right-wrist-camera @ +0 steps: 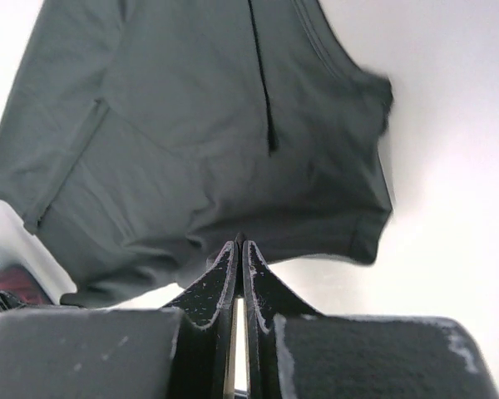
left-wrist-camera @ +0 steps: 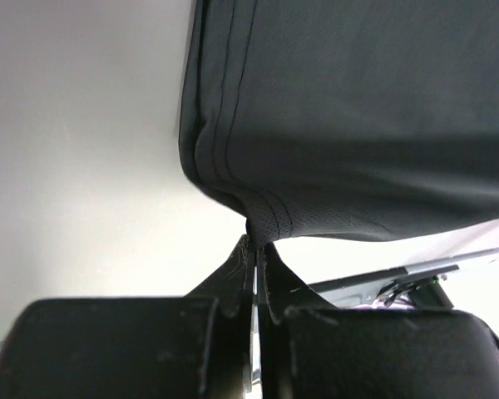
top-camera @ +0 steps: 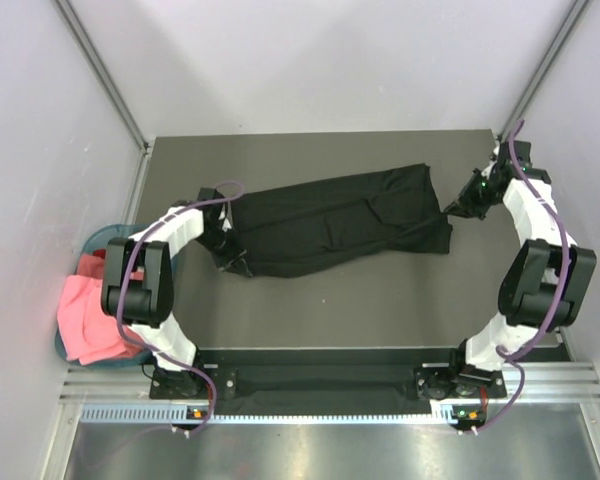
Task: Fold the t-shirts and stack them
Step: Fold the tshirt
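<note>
A black t-shirt (top-camera: 340,220) lies spread lengthwise across the dark table, folded into a long band. My left gripper (top-camera: 223,240) is at its left end, shut on a stitched hem corner (left-wrist-camera: 266,218) that rises out of the jaw tips (left-wrist-camera: 256,249). At the shirt's right end, my right gripper (top-camera: 458,207) is shut on the fabric edge (right-wrist-camera: 233,224), with the cloth (right-wrist-camera: 200,141) fanning away from its tips (right-wrist-camera: 240,249). A pink t-shirt (top-camera: 85,315) and a red one (top-camera: 92,265) sit bunched in the basket left of the table.
The round teal basket (top-camera: 100,238) stands off the table's left edge, beside the left arm's elbow. Pale walls close in the table at the back and on both sides. A metal rail (top-camera: 320,385) runs along the near edge between the arm bases.
</note>
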Robot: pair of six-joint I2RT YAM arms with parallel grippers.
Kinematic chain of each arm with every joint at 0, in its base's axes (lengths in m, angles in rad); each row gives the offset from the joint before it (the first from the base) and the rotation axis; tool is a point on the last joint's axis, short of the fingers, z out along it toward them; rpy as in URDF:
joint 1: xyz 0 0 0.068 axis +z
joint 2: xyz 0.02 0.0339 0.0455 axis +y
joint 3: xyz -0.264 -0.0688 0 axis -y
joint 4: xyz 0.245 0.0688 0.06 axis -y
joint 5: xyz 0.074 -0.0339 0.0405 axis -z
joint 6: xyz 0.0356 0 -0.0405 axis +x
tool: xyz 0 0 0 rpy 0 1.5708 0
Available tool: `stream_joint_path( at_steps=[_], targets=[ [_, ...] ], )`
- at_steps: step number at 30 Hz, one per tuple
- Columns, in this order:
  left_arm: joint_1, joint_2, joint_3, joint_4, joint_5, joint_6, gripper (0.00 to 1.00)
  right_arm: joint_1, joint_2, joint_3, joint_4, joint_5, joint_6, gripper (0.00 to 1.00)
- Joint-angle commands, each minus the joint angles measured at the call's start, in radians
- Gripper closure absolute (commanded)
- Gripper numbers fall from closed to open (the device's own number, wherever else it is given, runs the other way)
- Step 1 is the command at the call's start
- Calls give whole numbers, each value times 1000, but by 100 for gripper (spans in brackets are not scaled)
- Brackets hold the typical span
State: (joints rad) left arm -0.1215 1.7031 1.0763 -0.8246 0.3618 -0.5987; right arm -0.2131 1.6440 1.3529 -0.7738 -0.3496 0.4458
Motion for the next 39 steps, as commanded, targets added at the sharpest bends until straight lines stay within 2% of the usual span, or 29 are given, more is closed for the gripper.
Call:
stream_joint_path(
  at_steps=[1, 22, 39],
  targets=[
    [19, 32, 71, -45, -33, 19, 100, 7, 57, 94, 27, -32, -7, 100],
    [80, 245, 341, -77, -38, 34, 100, 52, 399, 472, -36, -88, -64, 100],
    [82, 323, 416, -91, -49, 31, 100, 69, 548, 592, -39, -117, -61, 100]
  ],
)
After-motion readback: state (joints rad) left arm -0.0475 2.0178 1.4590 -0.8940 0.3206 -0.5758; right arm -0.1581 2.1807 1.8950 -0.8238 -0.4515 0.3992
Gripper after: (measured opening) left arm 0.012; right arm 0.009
